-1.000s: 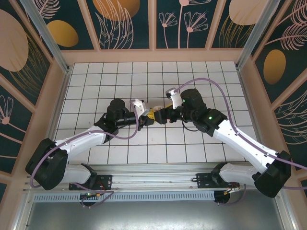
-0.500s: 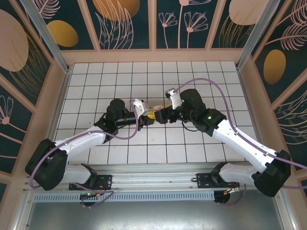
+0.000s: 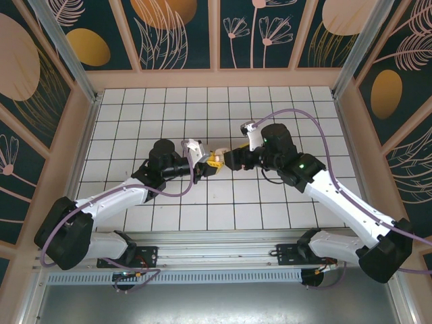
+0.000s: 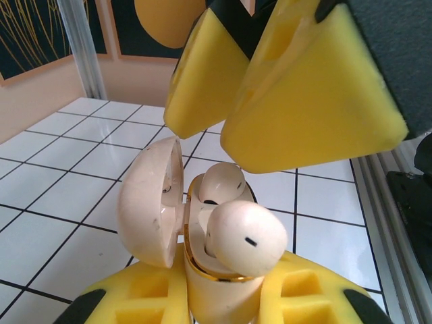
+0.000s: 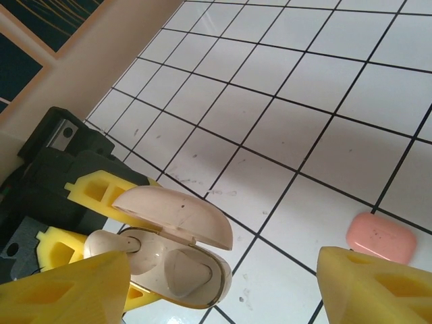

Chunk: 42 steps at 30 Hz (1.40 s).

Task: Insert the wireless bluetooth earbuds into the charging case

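Presently the open case (image 4: 219, 290) is pinched above the desk (image 4: 61, 196) by the left fingers (image 4: 128, 300) with one earbud (image 4: 244, 235) perched high at its rim, so it could be knocked out if the spread right fingers (image 5: 61, 290) are brought in crookedly.

Overhead camera looks down; wrist cameras closely share charging case (image 4: 152, 202).

One case, two buds, one block, two grippers

One open charging case (image 4: 152, 202); two cream earbuds in it, the front earbud (image 4: 244, 236) and the rear earbud (image 4: 223, 181); one salmon-pink rounded block (image 5: 379, 237); two yellow-padded grippers, the left gripper (image 3: 211, 160) and the right gripper (image 3: 228, 160).
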Each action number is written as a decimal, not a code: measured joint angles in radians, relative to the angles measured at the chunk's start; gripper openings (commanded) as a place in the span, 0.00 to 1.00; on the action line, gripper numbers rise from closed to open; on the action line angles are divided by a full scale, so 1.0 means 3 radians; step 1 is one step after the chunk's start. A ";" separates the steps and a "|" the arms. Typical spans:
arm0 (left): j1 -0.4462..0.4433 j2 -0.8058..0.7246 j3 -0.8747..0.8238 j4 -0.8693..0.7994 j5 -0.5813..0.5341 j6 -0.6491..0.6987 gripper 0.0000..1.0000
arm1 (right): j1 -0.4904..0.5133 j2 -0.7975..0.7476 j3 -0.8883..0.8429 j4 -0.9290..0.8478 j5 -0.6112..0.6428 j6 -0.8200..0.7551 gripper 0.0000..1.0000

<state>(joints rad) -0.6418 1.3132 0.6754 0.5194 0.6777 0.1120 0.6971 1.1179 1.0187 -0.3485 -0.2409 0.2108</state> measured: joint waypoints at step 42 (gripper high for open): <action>-0.0003 0.0000 0.0046 0.0022 -0.0009 -0.0015 0.11 | 0.0106 0.0047 -0.0029 0.0027 -0.0065 0.0075 0.80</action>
<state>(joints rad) -0.6426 1.3132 0.6891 0.5259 0.6750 0.1074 0.7288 1.1320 1.0100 -0.3405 -0.2604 0.2333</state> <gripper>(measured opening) 0.180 0.805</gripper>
